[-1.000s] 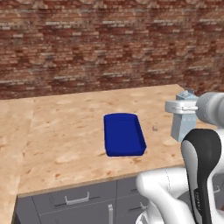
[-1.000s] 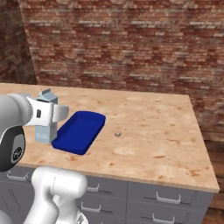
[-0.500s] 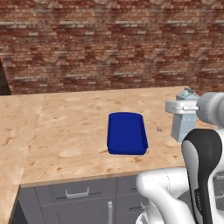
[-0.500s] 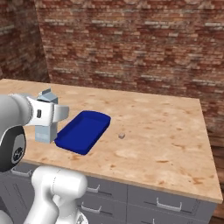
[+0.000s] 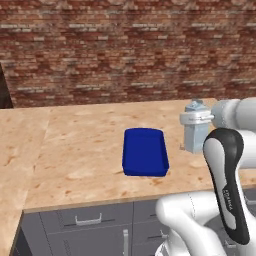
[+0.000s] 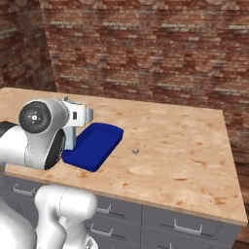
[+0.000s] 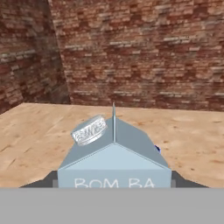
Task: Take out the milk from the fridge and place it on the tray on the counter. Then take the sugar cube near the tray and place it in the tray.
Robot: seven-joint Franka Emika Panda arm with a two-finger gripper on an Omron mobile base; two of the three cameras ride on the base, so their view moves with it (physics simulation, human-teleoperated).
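Observation:
The pale blue-and-white milk (image 5: 196, 136) hangs upright just above the counter (image 5: 75, 150), a little to the right of the dark blue tray (image 5: 145, 151). My gripper (image 5: 196, 119) is shut on its upper part. In the right base view the gripper (image 6: 79, 115) and the milk (image 6: 72, 136) sit partly behind my arm, at the tray's (image 6: 95, 145) left end. The sugar cube (image 6: 135, 151) lies on the counter (image 6: 185, 146) just right of the tray. The hand view looks down on the milk's (image 7: 113, 157) gabled top between my fingertips (image 7: 48, 180). The fridge is out of view.
A red brick wall (image 5: 125, 50) runs along the back of the counter, and another brick wall (image 6: 24, 48) closes the left side. Grey drawers with metal handles (image 6: 187, 228) sit under the front edge. Bare wood stretches right of the sugar cube.
The whole picture has shifted slightly, so the camera has moved with the base. The gripper keeps the same hold on the milk beside the tray.

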